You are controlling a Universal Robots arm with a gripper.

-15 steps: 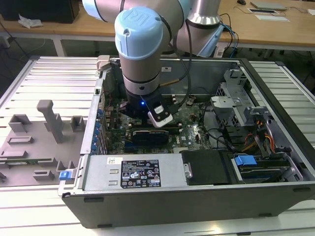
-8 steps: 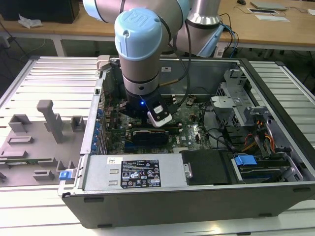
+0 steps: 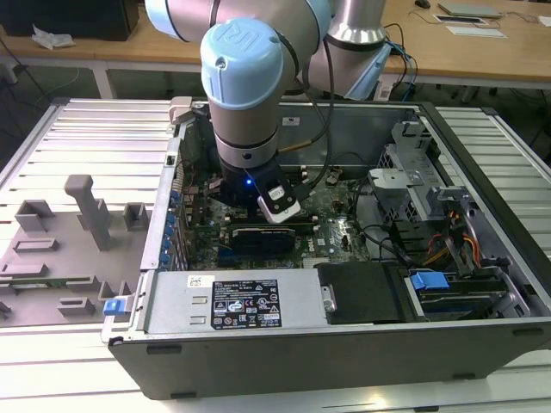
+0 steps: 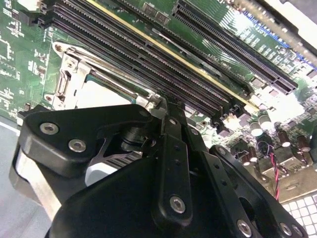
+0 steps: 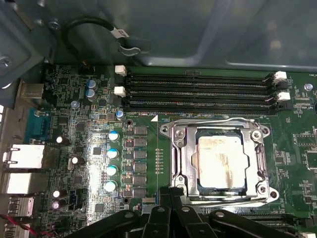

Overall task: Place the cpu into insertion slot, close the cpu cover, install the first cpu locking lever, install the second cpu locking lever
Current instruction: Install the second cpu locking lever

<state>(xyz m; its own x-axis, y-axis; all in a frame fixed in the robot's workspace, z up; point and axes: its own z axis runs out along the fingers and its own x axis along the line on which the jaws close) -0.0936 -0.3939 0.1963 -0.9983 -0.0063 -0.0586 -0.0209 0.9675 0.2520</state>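
Cpu point(image 5: 221, 162): pale silver top, smudged, lying flat in the slot point(image 5: 194, 163) | gripper point(image 5: 171, 191): fingers pressed together, empty, tips just at the socket's edge | cover point(image 5: 216, 123): silvery frame down around the chip | motherboard point(image 5: 84, 148): green, long black memory slots point(image 5: 198, 91) beside the socket
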